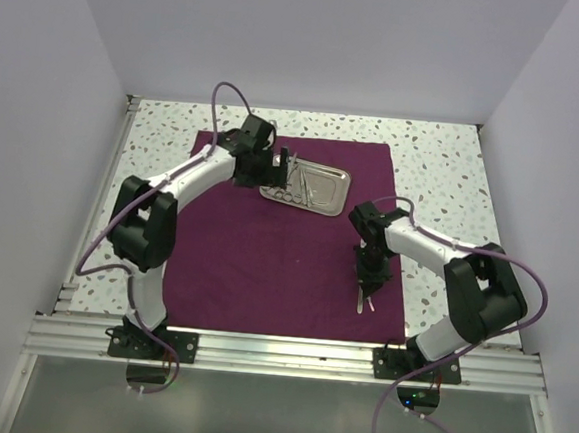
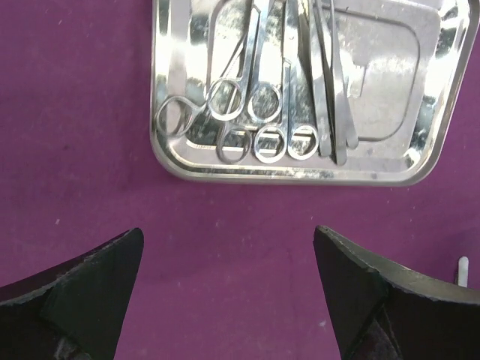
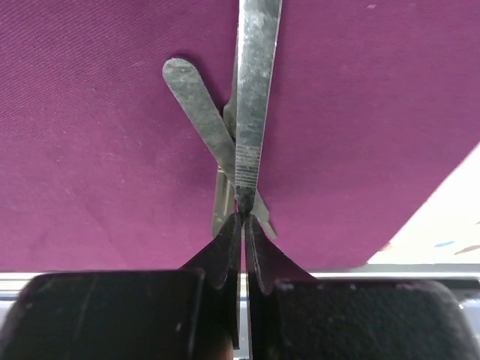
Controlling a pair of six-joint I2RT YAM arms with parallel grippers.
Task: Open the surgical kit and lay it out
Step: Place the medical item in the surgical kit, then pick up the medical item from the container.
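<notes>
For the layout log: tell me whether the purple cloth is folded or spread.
Spread. The purple cloth lies flat as one open rectangle, with the steel tray resting on its far part.

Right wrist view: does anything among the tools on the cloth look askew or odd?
Yes. On the cloth, near its near right edge, a blunt flat tool lies crossed with a second flat piece instead of side by side. The right gripper is shut on a ridged flat handle right over that pile. Nothing looks damaged.
</notes>
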